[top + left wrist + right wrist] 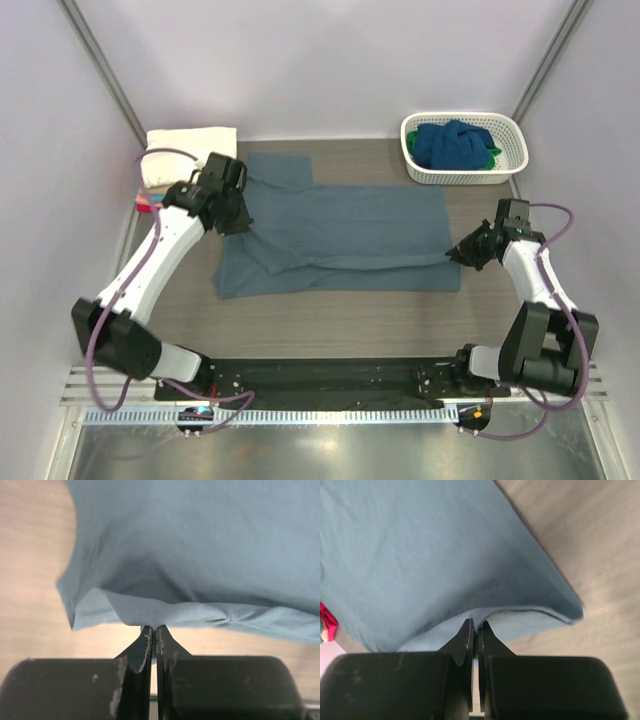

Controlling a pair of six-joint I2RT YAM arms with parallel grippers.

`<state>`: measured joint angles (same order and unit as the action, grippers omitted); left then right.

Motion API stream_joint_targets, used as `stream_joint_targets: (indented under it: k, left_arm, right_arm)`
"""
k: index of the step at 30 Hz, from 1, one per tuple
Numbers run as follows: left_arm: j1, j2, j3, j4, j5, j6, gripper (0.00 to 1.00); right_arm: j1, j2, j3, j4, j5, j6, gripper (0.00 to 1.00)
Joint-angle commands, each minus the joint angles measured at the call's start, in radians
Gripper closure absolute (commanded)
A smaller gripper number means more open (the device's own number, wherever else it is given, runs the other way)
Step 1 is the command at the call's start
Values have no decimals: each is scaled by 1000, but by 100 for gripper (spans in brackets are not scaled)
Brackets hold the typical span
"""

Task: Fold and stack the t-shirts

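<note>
A slate grey-blue t-shirt (340, 235) lies spread across the middle of the table, its near long edge partly folded over. My left gripper (237, 222) is shut on the shirt's left edge (150, 614) and lifts that cloth a little. My right gripper (458, 254) is shut on the shirt's right edge (485, 617). A folded cream shirt (190, 148) lies at the far left, with a bit of red cloth (146, 205) beside it. Dark blue and green shirts (455, 145) are bunched in the basket.
A white plastic lattice basket (512, 134) stands at the far right corner. Grey walls close in the table on three sides. A black base rail (330, 380) runs along the near edge between the arm bases.
</note>
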<state>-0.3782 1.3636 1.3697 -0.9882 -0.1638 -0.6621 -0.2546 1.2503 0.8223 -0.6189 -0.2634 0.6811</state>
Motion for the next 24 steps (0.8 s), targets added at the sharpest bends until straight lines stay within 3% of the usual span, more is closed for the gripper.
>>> stream_joint_targets:
  k: [1,5,6,7,8,10,13,16,24]
  left_arm:
    - [41,130,84,80,52,111,100]
    - [94,323,195,91,84,133,100]
    - [104,362,262,65,92,137,99]
    - [110,450,300,53,93,140,97]
    - [123,488,339,40,86,140,82]
    - [131,590,492,-53,66,140,67]
    - [127,576,585,-115,34,128,45]
    - [124,407,419,-34,10,98,37]
    - [122,-157,-430,328,118,-166,37]
  right_arm:
    - [5,101,75,125,1,31,99]
    - [6,243,113,192,-20,57,98]
    - [8,276,123,227,-34,57,91]
    - [9,308,162,225,-45,52,72]
    - [9,346,185,223,-66,43,44]
    - [9,415,263,200,-54,26,3]
    - [11,384,311,146,4,0,0]
    - [50,259,259,146,68,-26,0]
    - [69,-7,-91,174,145,-20,3]
